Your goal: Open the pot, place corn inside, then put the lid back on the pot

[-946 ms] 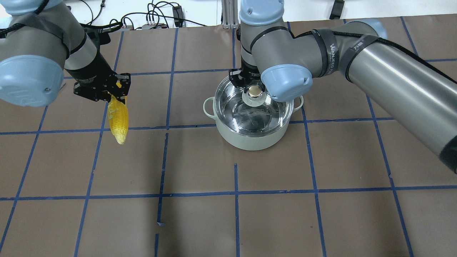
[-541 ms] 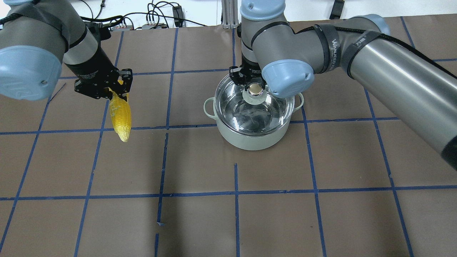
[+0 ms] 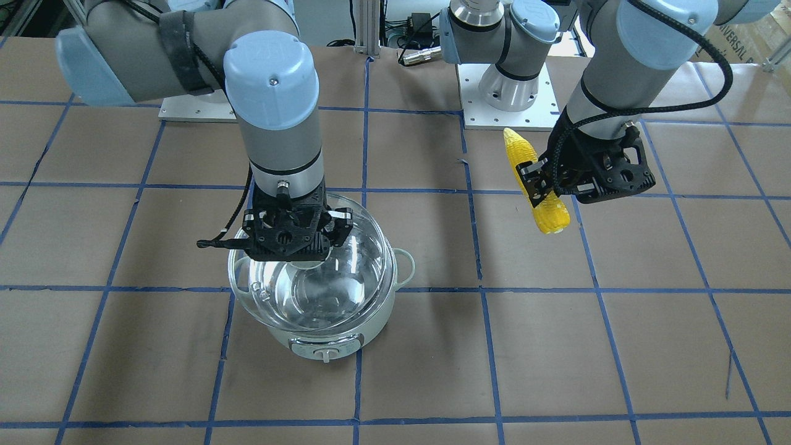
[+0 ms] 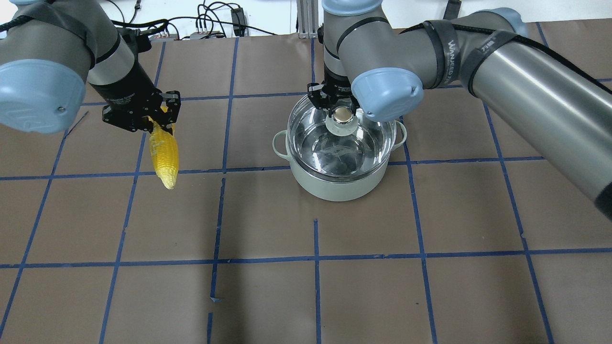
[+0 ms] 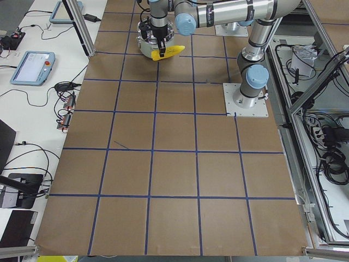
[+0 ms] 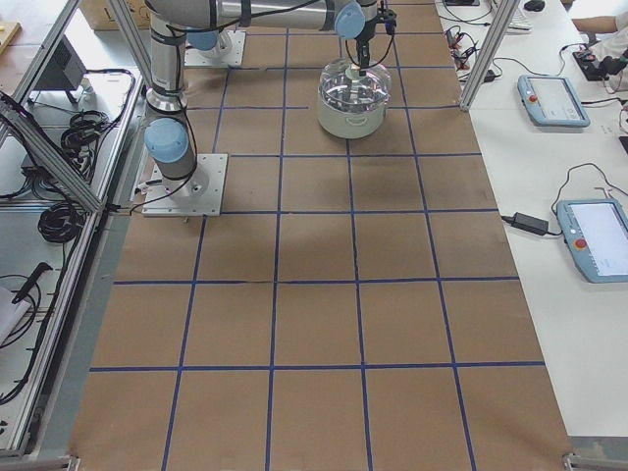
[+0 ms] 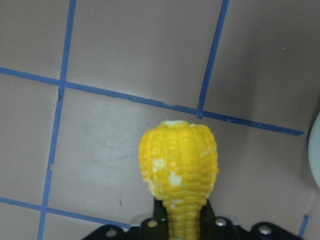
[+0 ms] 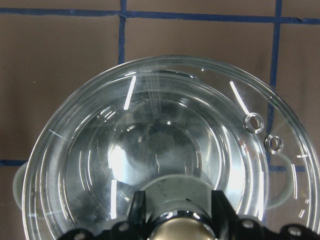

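The pale mint pot (image 4: pixel 334 188) stands on the table right of centre, its knob facing the front view (image 3: pixel 326 353). My right gripper (image 4: pixel 340 111) is shut on the knob of the clear glass lid (image 4: pixel 356 153) and holds it just above the pot's rim. In the right wrist view the lid (image 8: pixel 165 125) sits slightly off from the pot below. My left gripper (image 4: pixel 160 122) is shut on the middle of the yellow corn (image 4: pixel 165 155). It holds the corn off the table, left of the pot, tip pointing toward me. The corn also shows in the left wrist view (image 7: pixel 177 165) and the front view (image 3: pixel 536 185).
The table (image 4: pixel 315 286) is covered in brown paper with a blue tape grid. Cables and a metal post (image 4: pixel 306 19) lie at its far edge. The arm base plates (image 3: pixel 510 105) are bolted at the robot's side. Tablets (image 6: pixel 554 98) lie on a side bench.
My left gripper has carried the corn a little to the right, toward the pot. My right gripper has drawn the lid slightly up and toward the far side.
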Tool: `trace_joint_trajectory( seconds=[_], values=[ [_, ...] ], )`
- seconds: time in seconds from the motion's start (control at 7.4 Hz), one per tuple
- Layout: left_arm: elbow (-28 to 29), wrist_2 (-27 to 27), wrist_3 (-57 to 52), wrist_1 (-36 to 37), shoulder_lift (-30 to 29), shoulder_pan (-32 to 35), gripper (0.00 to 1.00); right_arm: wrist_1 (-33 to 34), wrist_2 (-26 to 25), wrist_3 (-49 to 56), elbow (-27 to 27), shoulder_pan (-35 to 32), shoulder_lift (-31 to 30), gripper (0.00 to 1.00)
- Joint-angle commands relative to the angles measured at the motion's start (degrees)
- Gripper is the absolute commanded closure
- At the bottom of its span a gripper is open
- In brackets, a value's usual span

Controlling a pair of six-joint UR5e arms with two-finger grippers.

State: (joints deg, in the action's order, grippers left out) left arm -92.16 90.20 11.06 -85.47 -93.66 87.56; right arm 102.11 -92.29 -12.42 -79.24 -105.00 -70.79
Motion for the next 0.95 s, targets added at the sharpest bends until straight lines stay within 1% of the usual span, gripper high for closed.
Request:
trace_joint_trajectory(
  seconds=[0.0, 0.14, 0.41, 0.54, 0.68, 0.81],
  values=[
    [6.5, -2.2, 5.9, -4.2, -2.1, 3.5, 0.93, -10.6, -1.0, 4.5, 7.0, 3.5, -0.6, 0.57],
    [8.4, -2.3, 9.6, -4.4, -3.6, 6.4, 0.93, -13.6, -1.0, 5.6, 8.0, 3.9, -2.1, 0.57],
    [12.2, -2.7, 19.0, -3.3, -7.7, 13.7, 0.93, -20.3, -0.5, 11.0, 6.7, 7.2, -7.3, 0.57],
    [15.1, -2.7, 21.7, -2.8, -10.5, 16.4, 0.93, -21.2, -0.3, 12.1, 4.6, 8.3, -9.5, 0.57],
    [17.8, -2.6, 22.4, -2.5, -13.4, 18.2, 0.93, -20.6, -0.3, 12.2, 2.0, 8.4, -10.3, 0.57],
    [19.5, -2.6, 22.5, -1.4, -16.1, 20.1, 0.93, -20.5, -0.3, 12.3, 1.5, 8.4, -11.1, 0.57]
  ],
)
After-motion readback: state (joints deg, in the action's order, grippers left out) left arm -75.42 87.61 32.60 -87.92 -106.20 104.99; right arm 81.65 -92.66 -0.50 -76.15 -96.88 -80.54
